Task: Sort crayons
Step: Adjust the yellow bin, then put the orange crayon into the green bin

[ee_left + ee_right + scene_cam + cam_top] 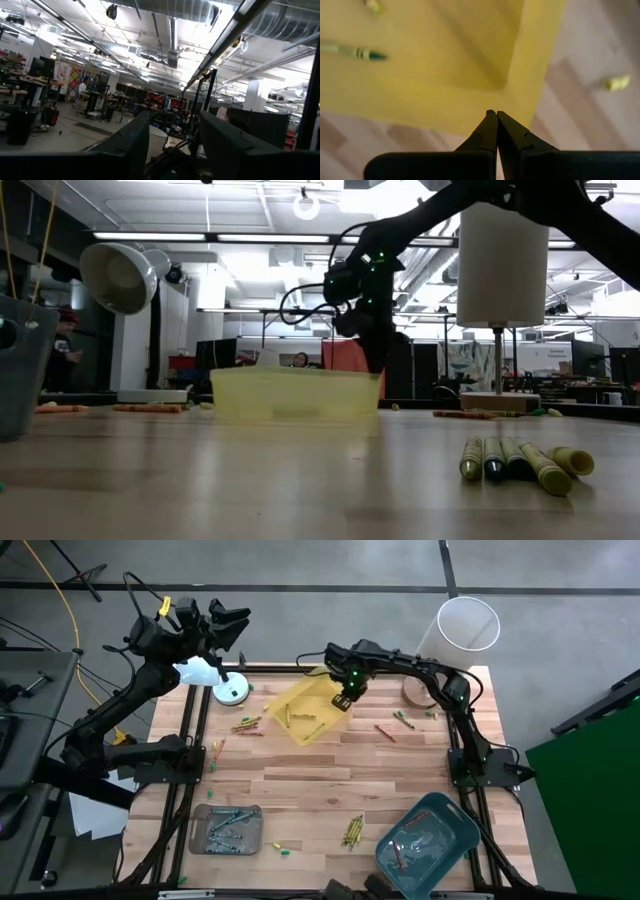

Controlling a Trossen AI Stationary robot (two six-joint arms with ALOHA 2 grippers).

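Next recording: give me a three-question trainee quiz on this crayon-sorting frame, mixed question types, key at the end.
1. True or false: the right claw is shut over a corner of the yellow tray.
2. Which tray sits nearest the left arm's side: A) grey tray, B) teal tray?
3. Fill in: the left claw is raised off the table and is ____.

Key: 1 true; 2 A; 3 open.
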